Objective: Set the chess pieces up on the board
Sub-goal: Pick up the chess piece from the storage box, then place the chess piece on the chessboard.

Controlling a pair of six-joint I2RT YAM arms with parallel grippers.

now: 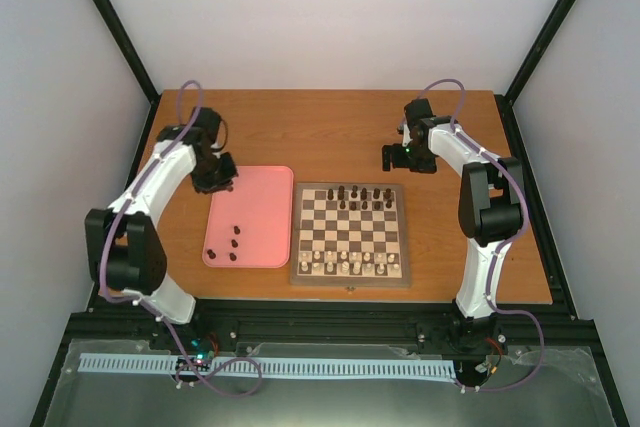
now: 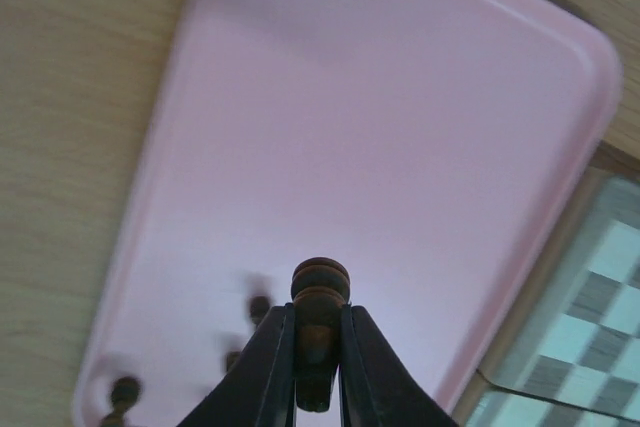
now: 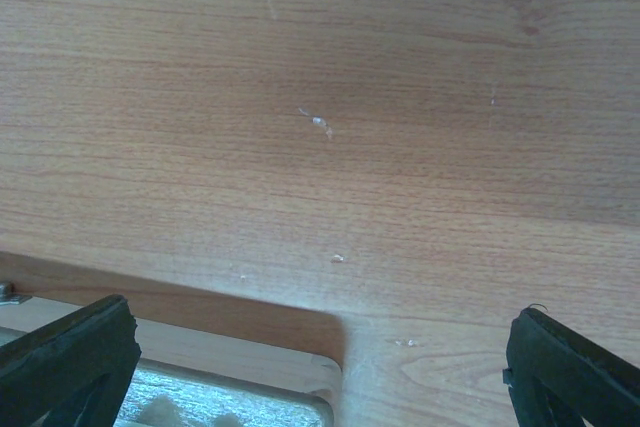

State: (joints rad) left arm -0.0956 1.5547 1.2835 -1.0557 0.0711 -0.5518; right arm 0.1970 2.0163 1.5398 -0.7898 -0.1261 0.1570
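Since the left gripper [image 2: 318, 319] is clenched on a dark chess piece [image 2: 320, 287] over the pink tray [image 2: 380, 147], just left of the board [image 1: 352, 237], I'd lift it high before crossing, so it clears the dark pieces already standing [image 1: 355, 194]. Right gripper [image 1: 392, 157] hangs wide apart beyond the board's far edge.

No text, label, brand, number or sign legible in any view. Board [image 1: 350, 280] border, tray [image 1: 262, 192] and table [image 1: 300, 137] show no readable markings.
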